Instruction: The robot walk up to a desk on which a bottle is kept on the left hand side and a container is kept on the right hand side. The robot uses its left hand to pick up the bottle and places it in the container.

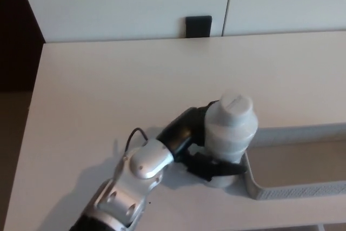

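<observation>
While clasping bottle [230,128], left hand [189,139] outstretched

The left robot hand [201,152] is clasped around the bottle [230,129], its forearm reaching in from the lower left.

The worktop [135,74] lies bare behind and to the left of the left hand [197,147], giving open room on those sides. To the right, the near-left corner wall of the container [292,190] stands just beside the bottle [230,133] held in that hand, blocking a low sideways pass. The container's inside is open from above. Behind the worktop, a wall panel [124,4] with a dark block [198,26] closes the far edge.
</observation>
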Controlling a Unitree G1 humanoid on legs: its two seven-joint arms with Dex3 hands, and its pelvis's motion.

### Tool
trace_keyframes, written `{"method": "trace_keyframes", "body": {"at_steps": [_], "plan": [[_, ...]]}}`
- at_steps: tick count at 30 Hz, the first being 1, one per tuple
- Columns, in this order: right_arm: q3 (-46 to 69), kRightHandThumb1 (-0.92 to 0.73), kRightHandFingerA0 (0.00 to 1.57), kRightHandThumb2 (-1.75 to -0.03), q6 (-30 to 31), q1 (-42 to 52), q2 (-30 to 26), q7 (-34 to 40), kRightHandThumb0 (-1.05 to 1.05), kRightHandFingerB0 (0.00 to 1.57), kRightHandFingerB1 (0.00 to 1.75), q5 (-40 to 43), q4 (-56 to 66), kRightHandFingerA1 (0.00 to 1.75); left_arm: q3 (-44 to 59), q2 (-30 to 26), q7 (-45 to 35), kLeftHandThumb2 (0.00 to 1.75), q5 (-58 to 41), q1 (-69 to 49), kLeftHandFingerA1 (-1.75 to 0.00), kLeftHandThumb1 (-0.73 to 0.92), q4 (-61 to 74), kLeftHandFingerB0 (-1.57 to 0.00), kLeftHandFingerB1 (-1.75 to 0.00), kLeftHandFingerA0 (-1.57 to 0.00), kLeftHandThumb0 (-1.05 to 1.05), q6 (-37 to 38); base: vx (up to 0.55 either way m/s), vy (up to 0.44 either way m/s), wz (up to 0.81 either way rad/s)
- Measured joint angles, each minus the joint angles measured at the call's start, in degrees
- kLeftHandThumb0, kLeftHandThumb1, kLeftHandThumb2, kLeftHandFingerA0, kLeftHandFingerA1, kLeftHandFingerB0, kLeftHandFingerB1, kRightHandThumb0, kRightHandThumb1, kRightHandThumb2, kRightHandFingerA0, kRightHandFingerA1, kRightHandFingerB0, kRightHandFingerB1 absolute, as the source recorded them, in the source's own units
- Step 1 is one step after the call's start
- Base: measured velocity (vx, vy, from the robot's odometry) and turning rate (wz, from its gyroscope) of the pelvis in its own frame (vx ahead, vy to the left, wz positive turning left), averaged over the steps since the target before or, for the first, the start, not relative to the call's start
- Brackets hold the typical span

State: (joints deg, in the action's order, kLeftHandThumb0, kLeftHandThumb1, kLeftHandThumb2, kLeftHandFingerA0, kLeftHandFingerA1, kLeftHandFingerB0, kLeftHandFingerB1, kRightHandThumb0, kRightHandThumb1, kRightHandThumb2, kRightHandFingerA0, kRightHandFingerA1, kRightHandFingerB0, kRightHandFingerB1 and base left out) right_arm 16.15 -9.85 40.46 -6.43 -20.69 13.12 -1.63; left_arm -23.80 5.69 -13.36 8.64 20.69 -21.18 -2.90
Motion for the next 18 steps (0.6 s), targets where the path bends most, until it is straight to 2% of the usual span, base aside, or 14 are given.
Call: {"method": "trace_keyframes", "body": {"at_steps": [1, 5, 6, 8, 10, 12, 18], "plan": [[-0.03, -0.62, 0.52, -0.58, 0.00, -0.13, 0.00, 0.00, -0.07, 0.40, 0.52, -0.02, -0.01, 0.67, 0.41, 0.83, 0.78, 0.61, 0.08, 0.95, -0.98, 0.70, -1.59, -0.86, -0.49, -1.57, -0.57, -0.02, 0.00, 0.000, 0.00], [-0.13, -0.62, 0.52, -0.58, -0.01, -0.63, 0.01, 0.00, -0.07, 0.43, 0.51, -0.02, 0.15, 0.64, 2.24, 2.99, 3.37, 0.61, 0.12, 3.78, -0.93, 0.69, -6.74, -0.90, -0.49, -1.57, -0.57, 0.03, 0.00, 0.000, 0.00], [-0.14, -0.60, 0.50, -0.57, -0.01, -0.65, 0.01, 0.00, -0.09, 0.44, 0.51, -0.02, 0.18, 0.62, 2.39, 3.14, 3.58, 0.68, 0.12, 3.99, -0.88, 0.65, -7.06, -0.90, -0.53, -1.57, -0.56, 0.05, 0.00, 0.000, 0.00], [-0.18, -0.61, 0.52, -0.57, 0.03, -0.96, -0.01, 0.00, -0.08, 0.44, 0.51, -0.01, 0.52, 0.64, 3.63, 4.19, 5.62, 0.68, 0.17, 5.93, -0.87, 0.65, -10.17, -0.90, -0.53, -1.57, -0.55, 0.14, 0.00, 0.000, 0.00], [-0.17, -0.60, 0.51, -0.57, 0.12, -2.06, -0.11, 0.02, -0.16, 0.45, 0.51, -0.01, 0.46, 0.61, 4.74, 5.07, 7.74, 0.66, 0.31, 7.57, -0.87, 0.69, -12.73, -0.91, -0.52, -1.57, -0.53, 0.50, 0.00, 0.000, 0.00], [-0.17, -0.60, 0.51, -0.58, 0.17, -2.96, -0.47, 0.07, -0.14, 0.46, 0.54, -0.06, 0.44, 0.64, 5.29, 5.40, 9.22, 0.61, 0.59, 8.24, -0.90, 0.72, -13.75, -0.90, -0.52, -1.56, -0.53, 0.79, 0.00, 0.000, 0.00], [-0.01, -0.61, 0.53, -0.57, 0.20, -3.00, -1.27, 0.29, -0.14, 0.45, 0.51, -0.19, 1.05, 0.61, 7.02, 3.03, 11.16, 0.64, 1.76, 8.26, -0.86, 0.71, -12.35, -0.85, -0.50, -1.57, -0.49, 1.70, 0.00, 0.000, 0.00]]}}
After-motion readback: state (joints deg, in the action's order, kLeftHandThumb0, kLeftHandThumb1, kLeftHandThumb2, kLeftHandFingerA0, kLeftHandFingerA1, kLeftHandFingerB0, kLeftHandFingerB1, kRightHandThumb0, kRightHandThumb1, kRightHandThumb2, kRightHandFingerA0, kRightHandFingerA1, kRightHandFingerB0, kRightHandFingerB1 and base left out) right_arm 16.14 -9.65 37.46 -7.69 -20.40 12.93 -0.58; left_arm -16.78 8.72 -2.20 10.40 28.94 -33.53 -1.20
